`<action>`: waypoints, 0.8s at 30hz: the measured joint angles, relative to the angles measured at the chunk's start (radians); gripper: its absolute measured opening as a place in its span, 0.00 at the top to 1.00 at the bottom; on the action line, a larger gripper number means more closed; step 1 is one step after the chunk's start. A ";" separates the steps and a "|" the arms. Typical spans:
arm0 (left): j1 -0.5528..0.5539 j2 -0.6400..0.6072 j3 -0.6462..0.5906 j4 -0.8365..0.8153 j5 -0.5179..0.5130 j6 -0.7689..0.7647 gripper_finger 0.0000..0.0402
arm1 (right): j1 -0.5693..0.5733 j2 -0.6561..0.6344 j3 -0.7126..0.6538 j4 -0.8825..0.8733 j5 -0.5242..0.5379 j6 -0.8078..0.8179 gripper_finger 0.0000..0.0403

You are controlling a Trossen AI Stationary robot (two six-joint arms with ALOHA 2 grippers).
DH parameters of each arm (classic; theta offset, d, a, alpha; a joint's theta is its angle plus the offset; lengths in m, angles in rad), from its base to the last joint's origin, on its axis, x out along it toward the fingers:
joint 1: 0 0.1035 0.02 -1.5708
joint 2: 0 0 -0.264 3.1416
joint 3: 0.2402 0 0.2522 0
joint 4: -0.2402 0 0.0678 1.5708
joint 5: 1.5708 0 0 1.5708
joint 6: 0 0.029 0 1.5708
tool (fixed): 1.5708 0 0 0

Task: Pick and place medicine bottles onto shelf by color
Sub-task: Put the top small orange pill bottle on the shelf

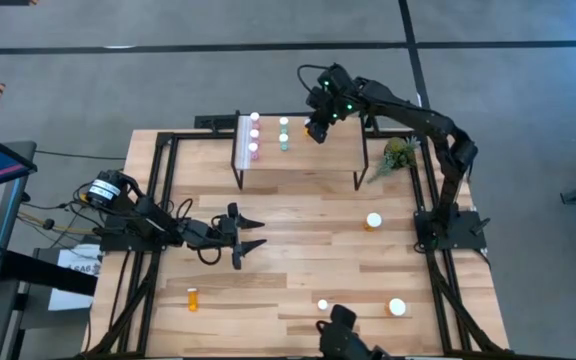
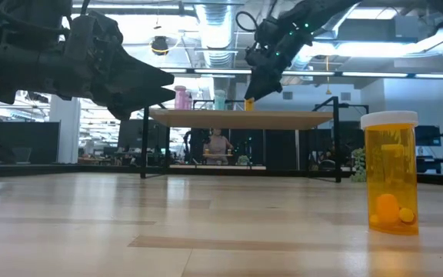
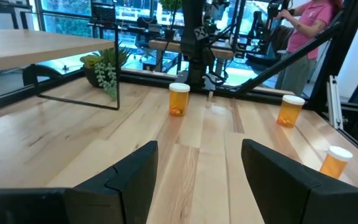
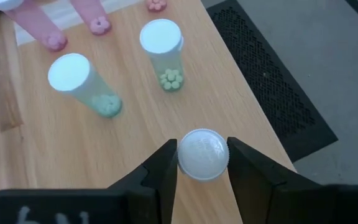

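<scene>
The right pincer stands over the shelf, clamped on the white cap of a bottle. The low view shows an orange body below it at the shelf edge, so I judge this an orange bottle being set down; whether its base touches the board cannot be told.

Beside it stand two teal bottles, with pink bottles in a row beyond them, near the white strip.

The left pincer waits low over the worktop, its fingers apart and holding nothing.

Orange bottles remain on the worktop: one near the right arm's base, one at the near edge, a small one beside it, and one lying down on the left. A plant sits by the shelf.

Handling, as judged: light, rigid plastic, smooth-sided and tall for its base, so easily tipped. The cap gives the surest hold from above. Loose pills inside may shift the weight a little.
</scene>
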 joint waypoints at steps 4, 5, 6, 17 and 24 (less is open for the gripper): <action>0.000 0.000 0.000 0.000 0.000 0.000 0.45 | 0.000 0.002 0.000 0.008 0.001 0.000 0.62; 0.000 0.000 0.000 0.000 0.000 0.000 0.45 | 0.000 0.002 0.000 0.009 0.001 -0.001 0.62; 0.000 0.000 0.000 0.000 0.000 -0.002 0.45 | 0.000 0.002 0.000 0.011 0.001 -0.001 0.62; 0.000 0.000 0.000 0.000 0.000 -0.003 0.45 | 0.000 0.002 0.000 0.020 0.004 0.019 0.61; 0.000 0.000 0.000 0.000 0.000 -0.005 0.45 | 0.001 0.002 0.000 0.020 0.004 0.035 0.49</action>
